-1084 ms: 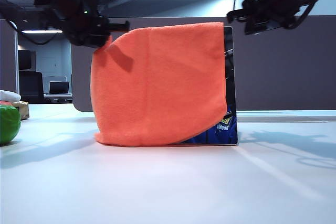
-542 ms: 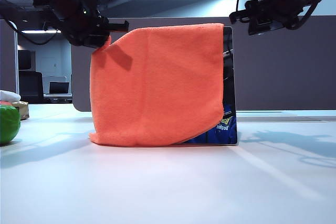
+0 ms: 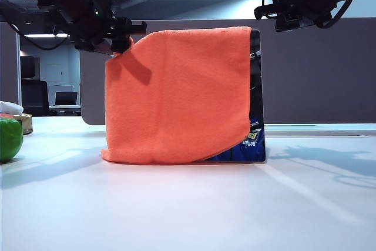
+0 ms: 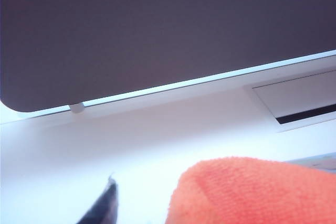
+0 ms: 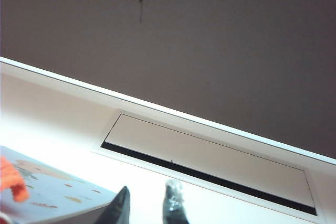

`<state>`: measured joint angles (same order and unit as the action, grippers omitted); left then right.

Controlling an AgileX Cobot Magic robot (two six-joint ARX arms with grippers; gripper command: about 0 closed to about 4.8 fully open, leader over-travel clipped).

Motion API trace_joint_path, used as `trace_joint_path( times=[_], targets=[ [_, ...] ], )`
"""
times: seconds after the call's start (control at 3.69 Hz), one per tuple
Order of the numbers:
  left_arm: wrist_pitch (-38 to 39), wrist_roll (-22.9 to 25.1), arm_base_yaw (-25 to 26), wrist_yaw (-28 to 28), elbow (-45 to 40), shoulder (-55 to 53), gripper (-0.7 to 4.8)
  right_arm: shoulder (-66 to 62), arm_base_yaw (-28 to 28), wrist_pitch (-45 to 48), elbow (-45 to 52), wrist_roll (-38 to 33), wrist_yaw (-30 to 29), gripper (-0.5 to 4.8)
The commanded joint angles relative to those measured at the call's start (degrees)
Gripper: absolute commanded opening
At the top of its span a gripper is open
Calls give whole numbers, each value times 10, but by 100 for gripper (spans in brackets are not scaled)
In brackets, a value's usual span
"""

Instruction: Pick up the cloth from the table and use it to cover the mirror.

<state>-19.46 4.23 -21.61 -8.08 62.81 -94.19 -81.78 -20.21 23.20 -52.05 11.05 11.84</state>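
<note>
The orange cloth (image 3: 176, 95) hangs over the upright mirror (image 3: 256, 86) and hides most of its face. A dark strip down the mirror's right side and its lower right corner still show. My left gripper (image 3: 124, 36) is at the cloth's upper left corner. In the left wrist view one dark fingertip (image 4: 105, 205) stands apart from the cloth (image 4: 252, 192), with white table between them. My right gripper (image 3: 263, 12) hovers open above and to the right of the mirror's top right corner. Nothing sits between its fingertips (image 5: 148, 203), and a mirror corner (image 5: 52, 195) lies beside them.
A grey-brown divider panel (image 3: 317, 69) stands behind the mirror. A green round object (image 3: 9, 139) and a small box (image 3: 24, 123) sit at the far left of the white table (image 3: 188, 204). A rectangular slot (image 5: 210, 163) lies in the table behind the mirror.
My left gripper's jaws have parted and the cloth's upper left corner has come free; the cloth's left edge has shifted slightly right. My right gripper has tipped up a little.
</note>
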Motion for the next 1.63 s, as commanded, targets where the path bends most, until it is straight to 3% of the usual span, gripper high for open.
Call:
trace_joint_path(
  times=[0.27, 0.81, 1.08, 1.35, 1.63],
  targets=[
    [-27, -1, -1, 17, 2, 52, 350, 6, 0, 7, -2, -1, 3, 90],
    [-29, -2, -1, 17, 2, 69, 350, 28, 0, 10, -2, -1, 22, 89],
    [-6, -2, -1, 44, 2, 53, 340, 71, -1, -62, -2, -8, -96, 85],
    [16, -2, -1, 43, 2, 37, 339, 71, -1, -81, -2, -9, -120, 122],
    [23, -2, -1, 43, 2, 34, 336, 70, -1, -83, -2, -9, -129, 123]
  ],
)
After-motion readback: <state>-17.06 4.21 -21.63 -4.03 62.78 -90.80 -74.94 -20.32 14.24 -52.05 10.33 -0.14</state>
